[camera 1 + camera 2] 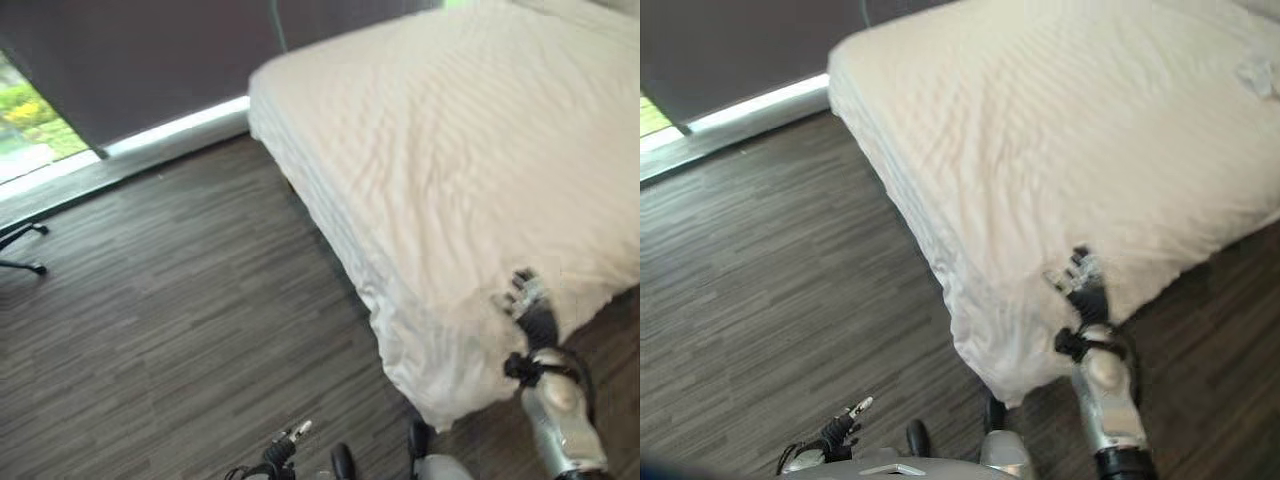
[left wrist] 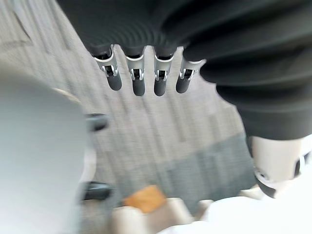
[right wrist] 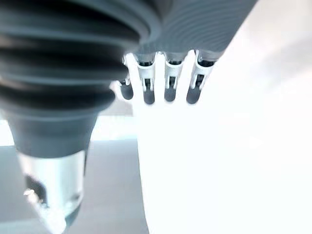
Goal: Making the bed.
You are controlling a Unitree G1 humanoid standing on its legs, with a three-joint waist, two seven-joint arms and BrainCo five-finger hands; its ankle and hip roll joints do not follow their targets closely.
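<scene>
Closest to me, my left hand [image 1: 290, 440] hangs low over the dark grey wood-plank floor [image 1: 180, 300], fingers [image 2: 139, 80] straight and relaxed, holding nothing. The rumpled white duvet [image 1: 470, 150] covers the bed, its near corner drooping toward the floor. My right hand [image 1: 1080, 275] moves above the bed near that corner, fingers [image 3: 168, 83] straight and clear of the cloth, not curled.
</scene>
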